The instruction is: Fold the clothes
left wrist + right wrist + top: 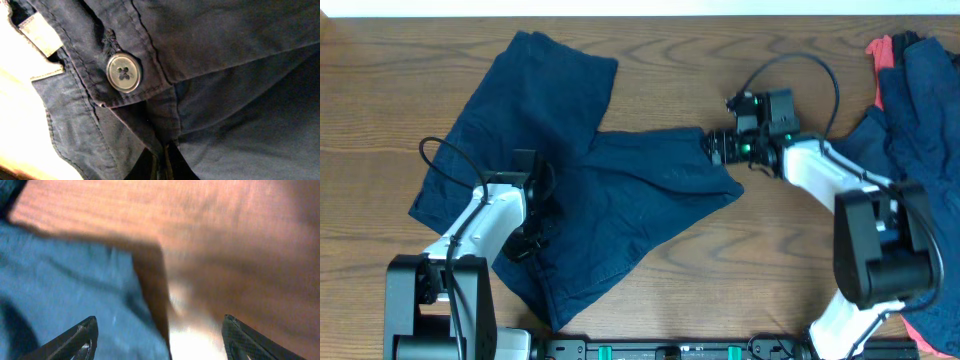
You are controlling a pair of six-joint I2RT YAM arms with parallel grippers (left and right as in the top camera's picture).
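A pair of dark navy shorts (620,200) lies spread on the wooden table, one leg pointing to the far left and one to the right. My left gripper (532,225) is at the waistband. In the left wrist view its fingers (162,167) are shut on the navy cloth (240,75) just below a grey button (123,73). My right gripper (715,148) is at the tip of the right leg. In the right wrist view its fingers (160,337) are wide open over the edge of the blue cloth (60,280), holding nothing.
A heap of more navy garments (920,110) lies at the right edge, with a coral-red piece (880,48) at its far end. Bare wooden table (740,260) shows between the shorts and the right arm's base.
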